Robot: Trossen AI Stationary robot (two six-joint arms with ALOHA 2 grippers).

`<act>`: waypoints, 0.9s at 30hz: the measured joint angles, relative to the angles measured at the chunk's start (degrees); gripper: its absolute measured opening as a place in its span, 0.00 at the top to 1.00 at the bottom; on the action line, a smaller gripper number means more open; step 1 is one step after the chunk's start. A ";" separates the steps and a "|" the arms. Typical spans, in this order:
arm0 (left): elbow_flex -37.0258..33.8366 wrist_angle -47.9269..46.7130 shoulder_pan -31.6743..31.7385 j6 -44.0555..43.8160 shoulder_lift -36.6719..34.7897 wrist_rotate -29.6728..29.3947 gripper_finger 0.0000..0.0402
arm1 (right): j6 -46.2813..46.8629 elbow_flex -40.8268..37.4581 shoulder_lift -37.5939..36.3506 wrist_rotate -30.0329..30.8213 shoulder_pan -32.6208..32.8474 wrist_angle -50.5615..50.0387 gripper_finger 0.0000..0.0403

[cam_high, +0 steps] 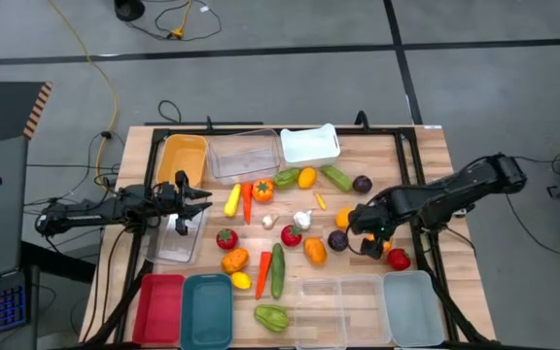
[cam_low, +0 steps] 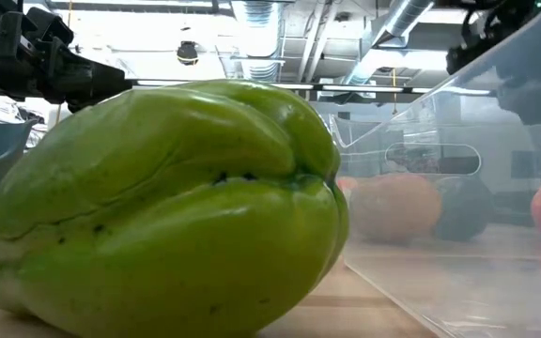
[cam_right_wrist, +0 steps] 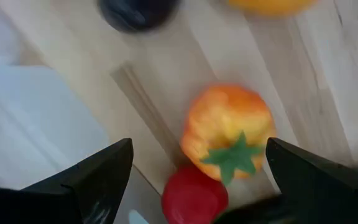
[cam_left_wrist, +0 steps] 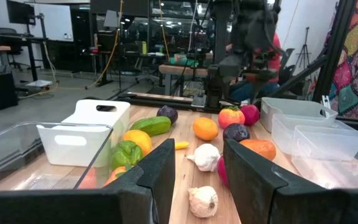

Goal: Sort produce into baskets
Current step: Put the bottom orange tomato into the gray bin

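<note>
Bench [cam_high: 426,156] holds nine bins: three at the far edge (orange [cam_high: 184,157], clear [cam_high: 244,156], white [cam_high: 310,144]), one clear [cam_high: 178,240] near the left edge, five along the near edge (red [cam_high: 158,308], teal [cam_high: 207,309], two clear [cam_high: 343,309], pale blue-grey [cam_high: 412,307]).

Every bin looks empty; all produce is loose, mid-bench between the rows except the green pepper.

Rough count from the high view: two garlics [cam_high: 302,220], two dark purple pieces [cam_high: 362,183], two carrots [cam_high: 247,201], one long cucumber [cam_high: 277,269], one green pepper [cam_high: 271,317] at the near edge (it fills the low view), one corn [cam_high: 231,199], plus assorted red, orange and yellow pieces. Some overlap, so total uncertain.

Left gripper [cam_high: 202,202] hovers over the left clear bin, fingers part open, nothing between them.

Right gripper [cam_high: 363,233] is right of centre, fingers wide apart, straddling an orange tomato [cam_right_wrist: 227,132] with a green stem; not touching it. A red piece [cam_right_wrist: 194,196] sits against the tomato.
</note>
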 joint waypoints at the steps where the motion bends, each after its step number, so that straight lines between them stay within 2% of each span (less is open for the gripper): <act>1: -0.01 0.00 0.01 0.00 0.01 -0.01 0.70 | 0.75 0.00 0.64 0.00 0.15 -0.65 0.02; 18: -0.01 0.00 0.02 0.00 0.00 0.00 0.70 | 2.02 -2.23 7.98 0.22 0.78 -1.47 0.02; 27: -0.02 -0.02 0.02 0.00 0.01 0.00 0.70 | -0.45 -2.25 11.79 0.44 0.78 -0.63 0.02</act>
